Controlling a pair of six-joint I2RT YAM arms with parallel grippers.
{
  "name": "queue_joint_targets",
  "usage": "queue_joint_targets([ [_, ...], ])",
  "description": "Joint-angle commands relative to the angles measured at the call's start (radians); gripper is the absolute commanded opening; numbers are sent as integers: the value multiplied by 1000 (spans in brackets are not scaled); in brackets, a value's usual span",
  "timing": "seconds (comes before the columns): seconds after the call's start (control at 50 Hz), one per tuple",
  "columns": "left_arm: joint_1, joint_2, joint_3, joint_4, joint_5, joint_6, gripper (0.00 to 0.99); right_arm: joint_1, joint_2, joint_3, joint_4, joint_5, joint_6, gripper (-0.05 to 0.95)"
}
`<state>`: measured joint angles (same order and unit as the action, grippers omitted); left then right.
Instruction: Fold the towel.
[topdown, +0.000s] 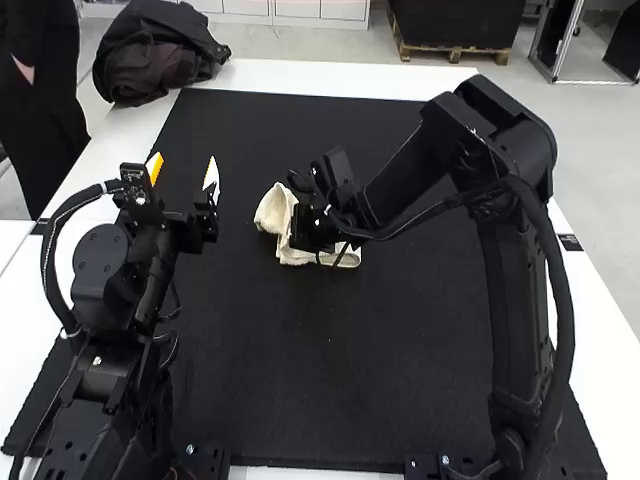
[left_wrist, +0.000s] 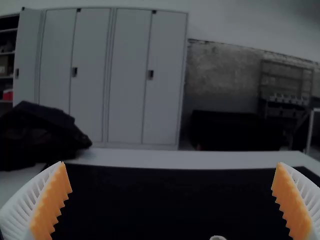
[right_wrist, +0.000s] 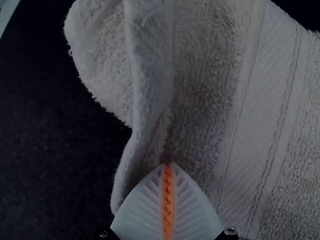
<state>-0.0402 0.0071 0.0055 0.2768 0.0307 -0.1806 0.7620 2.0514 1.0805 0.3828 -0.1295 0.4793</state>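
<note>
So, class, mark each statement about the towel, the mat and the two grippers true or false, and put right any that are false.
1. The towel lies on the black mat. True.
2. The right gripper has its fingertips at the towel. True.
3. The right gripper's fingers are spread wide apart. False: they are closed together.
4. The left gripper is open. True.
5. The towel is spread out flat and smooth. False: it lies bunched, with folds in it.
</note>
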Motion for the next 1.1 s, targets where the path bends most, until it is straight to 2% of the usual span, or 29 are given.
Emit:
queue_joint_targets([
  [0.0, -9, -12, 17, 4, 11, 0, 944, 26, -5, 35, 4, 13, -2, -5],
  [0.7, -3, -10, 16, -1, 11, 0, 944, 43, 61, 101, 2, 13, -16, -5],
  [1.08, 0, -10, 14, -2, 11, 0, 944, 43, 116, 182, -12, 13, -45, -5],
])
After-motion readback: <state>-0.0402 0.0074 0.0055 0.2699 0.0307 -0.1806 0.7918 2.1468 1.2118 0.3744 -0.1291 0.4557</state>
